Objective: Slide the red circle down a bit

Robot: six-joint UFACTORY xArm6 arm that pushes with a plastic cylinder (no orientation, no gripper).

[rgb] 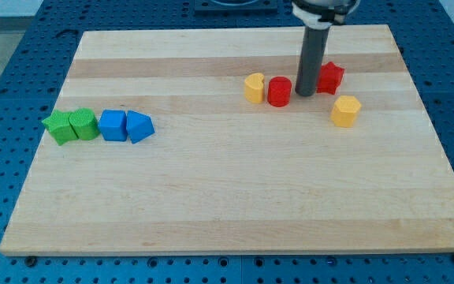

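Note:
The red circle (279, 91) stands on the wooden board in the upper right part of the view. My tip (304, 95) rests on the board just to the right of the red circle, very close to it or touching. A red star-shaped block (331, 76) sits right of the rod, partly hidden behind it. A yellow heart-shaped block (254, 87) sits just left of the red circle. A yellow hexagon-like block (345, 111) lies below and right of my tip.
At the view's left, a row of blocks lies together: a green star (57, 127), a green block (83, 125), a blue cube (113, 125) and a blue triangle (139, 126). The board's top edge (235, 31) is near, above the rod.

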